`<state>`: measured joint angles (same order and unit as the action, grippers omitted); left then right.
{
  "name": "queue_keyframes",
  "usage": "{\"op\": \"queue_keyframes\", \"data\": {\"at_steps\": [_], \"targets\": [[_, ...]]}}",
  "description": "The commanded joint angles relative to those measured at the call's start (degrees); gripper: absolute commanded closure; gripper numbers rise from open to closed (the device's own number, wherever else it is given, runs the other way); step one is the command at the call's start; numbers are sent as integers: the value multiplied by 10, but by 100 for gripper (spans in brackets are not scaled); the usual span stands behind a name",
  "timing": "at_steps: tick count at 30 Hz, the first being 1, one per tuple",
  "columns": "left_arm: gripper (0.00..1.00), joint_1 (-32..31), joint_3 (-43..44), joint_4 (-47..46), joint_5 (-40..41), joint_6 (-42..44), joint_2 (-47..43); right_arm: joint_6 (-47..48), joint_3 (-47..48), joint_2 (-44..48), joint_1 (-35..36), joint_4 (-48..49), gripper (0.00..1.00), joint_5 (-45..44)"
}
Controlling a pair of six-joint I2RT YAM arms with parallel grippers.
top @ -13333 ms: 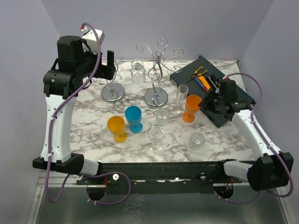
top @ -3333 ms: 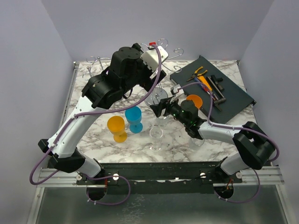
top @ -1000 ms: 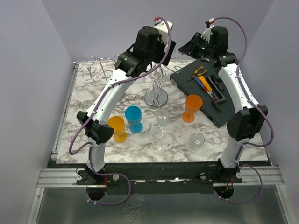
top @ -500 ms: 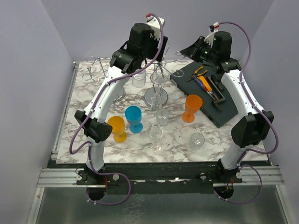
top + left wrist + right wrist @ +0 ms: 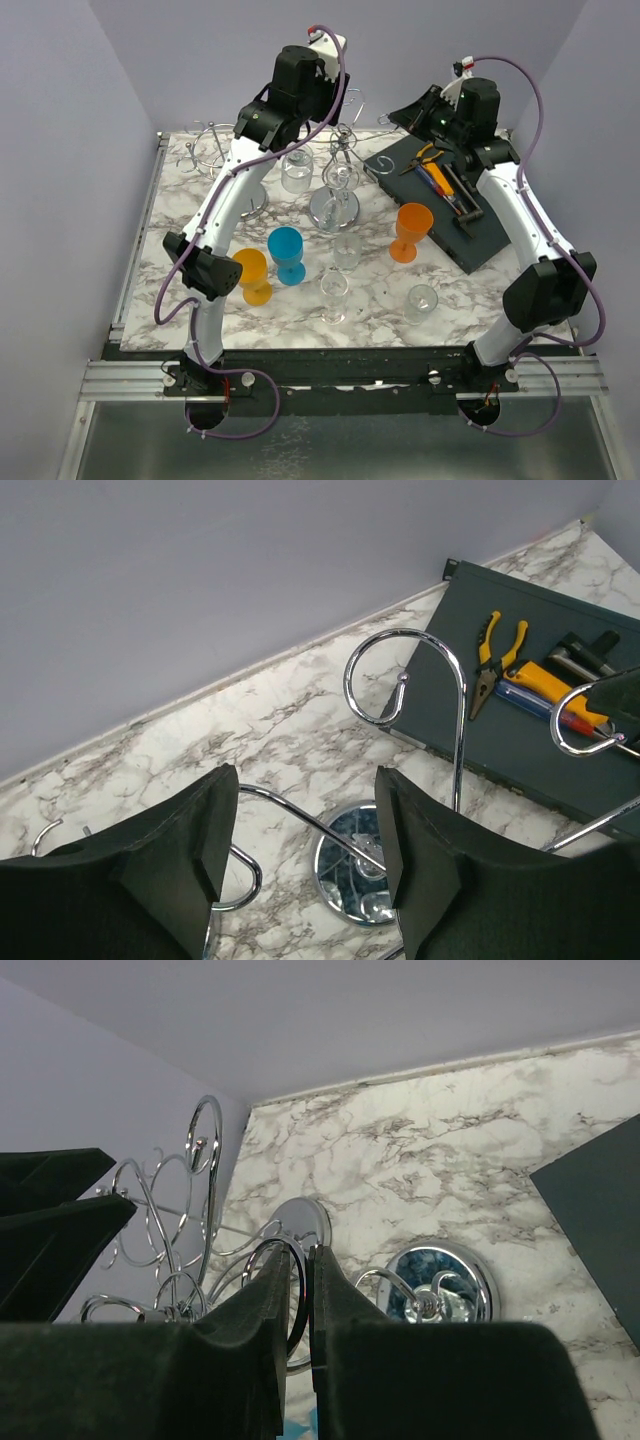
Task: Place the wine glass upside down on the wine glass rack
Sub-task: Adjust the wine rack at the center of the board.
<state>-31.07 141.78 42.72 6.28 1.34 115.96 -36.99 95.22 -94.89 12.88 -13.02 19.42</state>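
The chrome wine glass rack (image 5: 333, 207) stands at the back middle of the marble table. A clear wine glass (image 5: 340, 179) sits among its arms above the base; I cannot tell how it hangs. My left gripper (image 5: 337, 108) is open and empty, high over the rack. In the left wrist view its jaws (image 5: 305, 832) straddle a chrome arm without touching it, with the rack's base (image 5: 345, 870) below. My right gripper (image 5: 397, 115) is shut on one of the rack's right hooks. In the right wrist view (image 5: 308, 1260) a chrome loop (image 5: 300, 1305) is pinched between its fingers.
A second rack (image 5: 213, 143) stands back left. Yellow (image 5: 250, 275), blue (image 5: 287, 252) and orange (image 5: 412, 230) goblets and several clear glasses (image 5: 333, 295) stand on the marble. A dark tool tray (image 5: 455, 190) with pliers lies right.
My left gripper has moved to the right, over the rack, empty. My right arm has moved up to the rack. The clear glass stays at the rack.
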Motion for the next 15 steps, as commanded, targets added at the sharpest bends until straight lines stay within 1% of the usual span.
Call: {"op": "queue_keyframes", "data": {"at_steps": [1, 4, 9, 15], "targets": [[38, 2, 21, -4, -32, -11, -3, 16, -27, 2, 11, -35, 100, -15], [34, 0, 14, -3, -47, -26, -22, 19, -21, -4, 11, -43, 100, -29], [26, -1, 1, -4, -38, -24, -53, 24, 1, -24, 11, -60, 100, -48], [25, -1, -40, -3, -43, -23, -96, 32, 30, -45, 10, -74, 100, -64]]}}
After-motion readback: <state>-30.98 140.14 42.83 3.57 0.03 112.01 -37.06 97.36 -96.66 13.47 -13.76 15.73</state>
